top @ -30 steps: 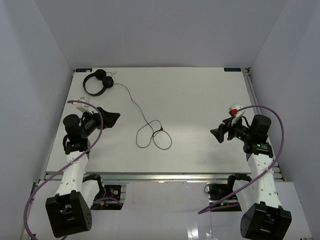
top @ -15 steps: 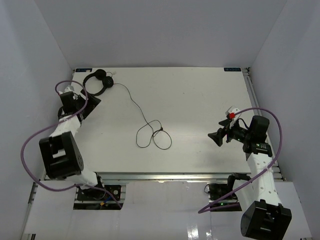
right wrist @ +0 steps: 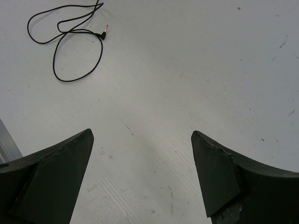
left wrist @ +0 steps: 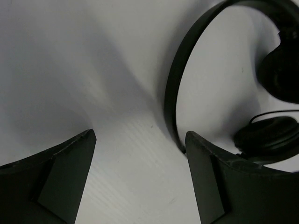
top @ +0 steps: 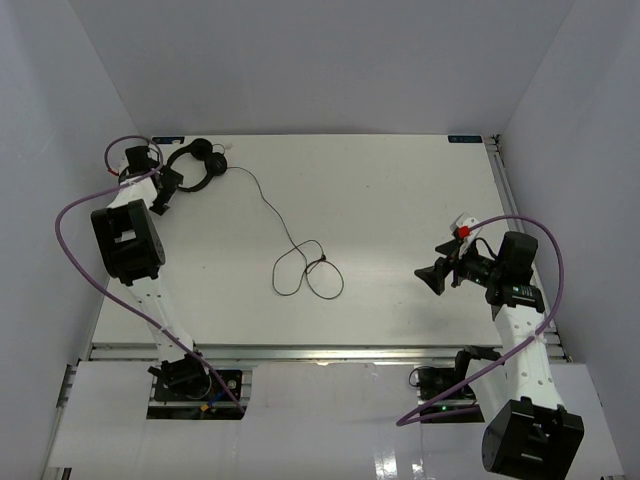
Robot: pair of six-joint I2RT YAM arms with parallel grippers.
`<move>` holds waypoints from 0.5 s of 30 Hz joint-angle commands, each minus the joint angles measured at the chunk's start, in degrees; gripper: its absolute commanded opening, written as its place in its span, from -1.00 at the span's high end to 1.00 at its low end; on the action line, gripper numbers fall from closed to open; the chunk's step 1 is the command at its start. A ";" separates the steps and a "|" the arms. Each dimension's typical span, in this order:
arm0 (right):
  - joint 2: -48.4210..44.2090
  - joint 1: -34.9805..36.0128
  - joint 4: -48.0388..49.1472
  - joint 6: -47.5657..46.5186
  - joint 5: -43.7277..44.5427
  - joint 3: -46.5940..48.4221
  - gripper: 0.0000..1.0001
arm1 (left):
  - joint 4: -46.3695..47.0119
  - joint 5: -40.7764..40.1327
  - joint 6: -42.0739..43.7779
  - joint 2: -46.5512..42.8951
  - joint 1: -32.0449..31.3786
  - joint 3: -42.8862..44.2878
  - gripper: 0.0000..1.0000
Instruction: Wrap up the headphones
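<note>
The left gripper (left wrist: 140,140) gapes open just beside the headphones (left wrist: 169,93), and the right gripper (right wrist: 141,135) hangs released, apart from the looped cable (right wrist: 70,44).

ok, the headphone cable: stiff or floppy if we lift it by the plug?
Likely floppy: the cable is thin and lies in loose loops, so it should sag and trail. Probably very light, so the plug end may swing. The loops cross near the plug, so lifting could tighten a tangle.

No text, label or number is legible.
</note>
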 commanded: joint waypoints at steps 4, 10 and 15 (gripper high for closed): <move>1.55 0.00 -0.41 -1.02 -0.46 1.73 -0.83 | -7.55 -4.57 -3.52 8.30 -0.12 14.50 -0.56; 1.93 0.00 -0.41 -1.04 0.60 1.92 -0.83 | -11.87 -1.82 -2.42 15.98 -0.67 24.95 -0.22; 1.80 -0.04 -0.53 -1.04 0.59 2.02 -0.82 | -14.82 -1.85 2.81 18.03 -2.52 27.80 0.30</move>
